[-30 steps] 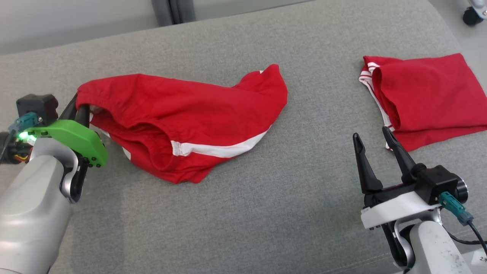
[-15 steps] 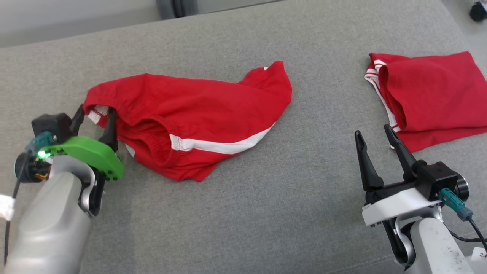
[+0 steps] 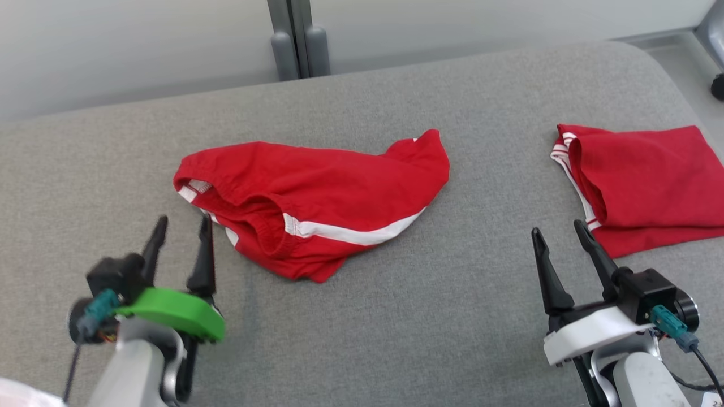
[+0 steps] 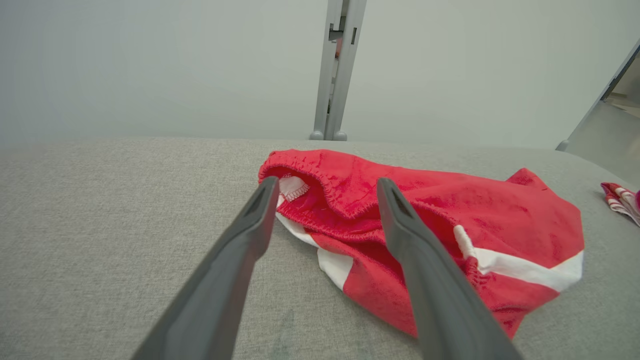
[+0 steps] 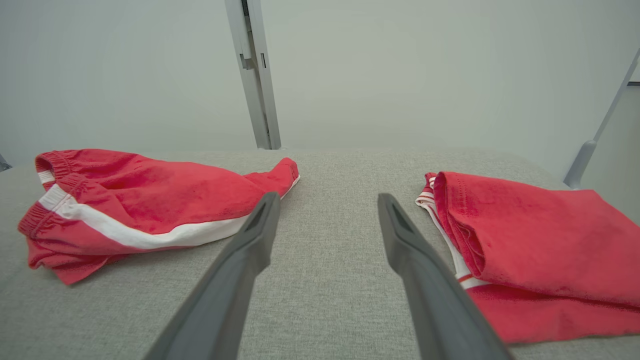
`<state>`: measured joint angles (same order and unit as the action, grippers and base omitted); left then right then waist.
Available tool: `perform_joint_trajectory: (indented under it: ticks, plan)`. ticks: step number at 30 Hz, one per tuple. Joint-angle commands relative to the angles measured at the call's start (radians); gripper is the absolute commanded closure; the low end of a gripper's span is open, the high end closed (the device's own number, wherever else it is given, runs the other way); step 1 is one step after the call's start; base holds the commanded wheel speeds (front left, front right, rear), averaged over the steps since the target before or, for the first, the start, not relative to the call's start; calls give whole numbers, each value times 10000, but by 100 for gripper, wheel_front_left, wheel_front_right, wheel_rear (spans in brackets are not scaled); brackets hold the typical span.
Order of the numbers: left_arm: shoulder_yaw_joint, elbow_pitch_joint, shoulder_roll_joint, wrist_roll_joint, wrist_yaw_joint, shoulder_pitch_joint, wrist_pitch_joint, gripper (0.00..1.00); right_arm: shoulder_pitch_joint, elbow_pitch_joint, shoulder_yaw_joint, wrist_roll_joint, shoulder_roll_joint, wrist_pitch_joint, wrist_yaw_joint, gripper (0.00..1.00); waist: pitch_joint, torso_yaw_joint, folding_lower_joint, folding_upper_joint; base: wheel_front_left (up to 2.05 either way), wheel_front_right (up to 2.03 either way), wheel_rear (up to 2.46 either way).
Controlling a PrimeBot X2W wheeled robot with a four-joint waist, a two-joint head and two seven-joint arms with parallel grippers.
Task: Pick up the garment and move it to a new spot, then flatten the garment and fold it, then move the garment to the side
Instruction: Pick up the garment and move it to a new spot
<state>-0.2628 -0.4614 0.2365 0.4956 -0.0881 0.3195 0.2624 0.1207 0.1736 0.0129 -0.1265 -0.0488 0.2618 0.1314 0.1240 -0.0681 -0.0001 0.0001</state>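
The garment (image 3: pixel 317 198) is a pair of red shorts with a white side stripe, lying crumpled in the middle of the grey cushioned surface (image 3: pixel 396 316); it also appears in the left wrist view (image 4: pixel 430 225) and the right wrist view (image 5: pixel 145 200). My left gripper (image 3: pixel 182 223) stands open just short of its waistband corner, nothing between its fingers. In the left wrist view the left gripper (image 4: pixel 327 185) frames that waistband without touching it. My right gripper (image 3: pixel 557 229) is open and empty at the lower right, and the right gripper (image 5: pixel 325 197) points at bare cushion.
A second red garment (image 3: pixel 645 181) lies folded at the right edge, just beyond my right gripper, also seen as folded red cloth (image 5: pixel 530 240). A grey post (image 3: pixel 297 39) stands behind the surface against a pale wall. A dark caster wheel (image 3: pixel 718 87) sits at far right.
My left gripper has opened, let go of the waistband and drawn back toward me. The shorts now lie free. The camera has tilted, shifting the whole picture down. The right arm has stayed put.
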Motion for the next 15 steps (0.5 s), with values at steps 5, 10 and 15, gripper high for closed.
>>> perform_joint_trajectory:
  ticks: [5, 10, 15]
  plan:
    - [474, 923, -837, -568, -29, -1524, 30, 0, -612, 105, -165, 142, -33, 44, -16, 0, -890, 318, 1, -1, 0, 0, 0]
    - [638, 1366, -1365, -892, -109, -2584, 30, 0, -1055, 234, -276, 177, -35, 44, -16, 0, -1215, 345, 1, -1, 0, 0, 0]
    - [816, 1632, -1656, -904, -168, -3260, 30, 0, -1264, 440, -324, -64, -34, 44, -16, 0, -1334, 387, 1, -1, 0, 0, 0]
